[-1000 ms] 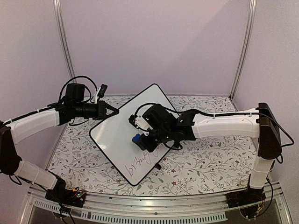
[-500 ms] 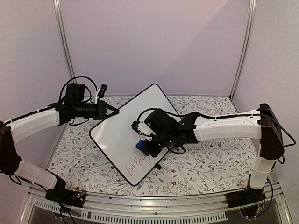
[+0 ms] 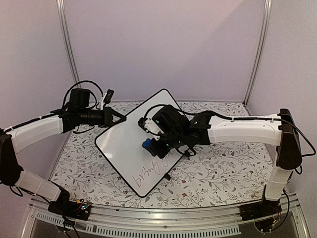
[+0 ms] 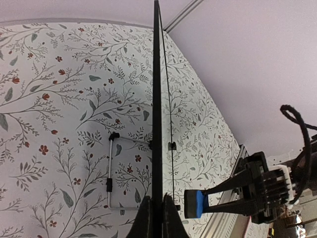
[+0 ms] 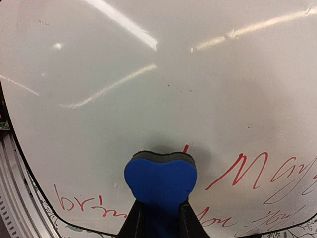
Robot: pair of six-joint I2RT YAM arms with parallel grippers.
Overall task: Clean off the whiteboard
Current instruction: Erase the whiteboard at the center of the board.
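Observation:
The whiteboard (image 3: 121, 144) stands tilted on the floral table, with red handwriting (image 3: 148, 173) along its lower part. My left gripper (image 3: 120, 118) is shut on the board's upper left rim; in the left wrist view the rim (image 4: 157, 99) runs edge-on between the fingertips (image 4: 144, 218). My right gripper (image 3: 154, 144) is shut on a blue eraser (image 3: 146, 144) in front of the board's middle. In the right wrist view the eraser (image 5: 160, 181) sits amid the red writing (image 5: 237, 171). Whether it touches the board face (image 5: 148, 74) I cannot tell.
A floral cloth (image 3: 218, 173) covers the table. The board's wire stand (image 4: 110, 173) props it from behind, and a small black foot (image 3: 167, 176) shows at its lower right edge. A metal rail (image 3: 163, 218) runs along the near edge. Walls close in at the back, left and right.
The right gripper carried the eraser down toward the red writing, then back up to the board's middle. The left gripper and the board have stayed still.

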